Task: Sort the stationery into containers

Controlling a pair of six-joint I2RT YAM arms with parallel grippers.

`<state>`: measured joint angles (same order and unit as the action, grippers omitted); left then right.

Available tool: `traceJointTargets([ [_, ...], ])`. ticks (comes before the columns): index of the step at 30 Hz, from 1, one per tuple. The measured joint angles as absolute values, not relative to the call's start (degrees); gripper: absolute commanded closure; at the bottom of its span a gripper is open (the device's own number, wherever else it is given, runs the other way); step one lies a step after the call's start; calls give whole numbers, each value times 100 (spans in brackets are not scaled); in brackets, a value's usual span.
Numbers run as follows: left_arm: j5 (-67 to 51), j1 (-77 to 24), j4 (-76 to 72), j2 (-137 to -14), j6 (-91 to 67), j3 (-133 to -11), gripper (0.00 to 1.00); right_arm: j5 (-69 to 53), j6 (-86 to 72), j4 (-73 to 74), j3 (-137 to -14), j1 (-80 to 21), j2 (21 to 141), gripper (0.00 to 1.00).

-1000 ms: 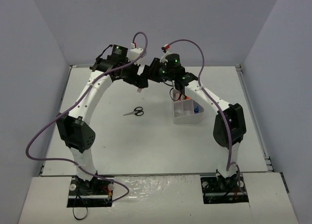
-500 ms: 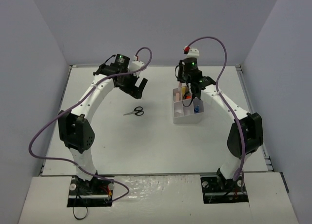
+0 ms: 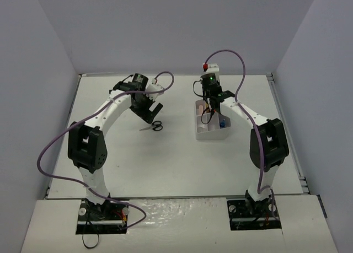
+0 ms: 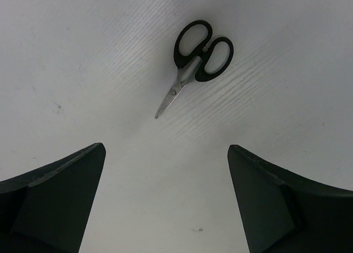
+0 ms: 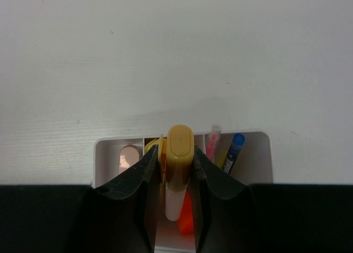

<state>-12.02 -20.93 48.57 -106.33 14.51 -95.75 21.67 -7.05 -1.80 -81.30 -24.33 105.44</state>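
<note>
Within the last second the arms have parted. The left claw, spread wide, now hangs over the scissors lying on the surface. The right claw has carried a pinched yellow highlighter above the tray. Judging by this, one drop and one pick remain. Only the right wrist view shows the pink pen already filed.

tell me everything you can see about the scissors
The scissors are small, with two black, plastic-looking oval handle loops and short silvery metal blades, closed to a point. They lie flat on the white table, alone, outside the organiser tray. Nothing touches them; the open left claw hangs above, apart from them.
</note>
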Motion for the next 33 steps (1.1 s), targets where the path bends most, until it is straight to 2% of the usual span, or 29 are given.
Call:
traceJointTargets([
  [1, -1157, -2093, 4841, -10652, 1491, -9506, 19, 2168, -692, -214, -8092, -2425, 10566, 70],
  [3, -1091, -2093, 4808, -10733, 1564, -9461, 33, 2153, -685, -261, -8024, -2407, 10618, 48],
  [6, -1027, -2094, 4708, -10872, 1723, -9452, 43, 2112, -669, -279, -7912, -2398, 10654, 36],
  [7, -1013, -2101, 4666, -10914, 1775, -9444, 44, 2097, -687, -273, -7877, -2397, 10654, 34],
  [11, -941, -2160, 4526, -11027, 2010, -9408, 60, 2041, -697, -280, -7843, -2397, 10650, 31],
  [14, -931, -2214, 4387, -11155, 2205, -9404, 62, 1972, -699, -277, -7843, -2397, 10605, 31],
  [16, -954, -2232, 4329, -11308, 2388, -9404, 59, 1895, -701, -272, -7843, -2397, 10520, 31],
  [22, -1280, -2255, 4460, -11782, 3098, -9390, 41, 1652, -734, -269, -7843, -2397, 9986, 30],
  [23, -1340, -2258, 4487, -11812, 3187, -9376, 41, 1622, -741, -270, -7843, -2397, 9886, 30],
  [25, -1418, -2270, 4496, -11817, 3289, -9351, 43, 1572, -749, -272, -7845, -2397, 9708, 31],
  [28, -1517, -2293, 4381, -11813, 3304, -9339, 54, 1500, -761, -274, -7854, -2397, 9531, 31],
  [33, -1884, -2320, 4040, -11793, 3286, -9338, 65, 1382, -785, -248, -7856, -2397, 9456, 30],
])
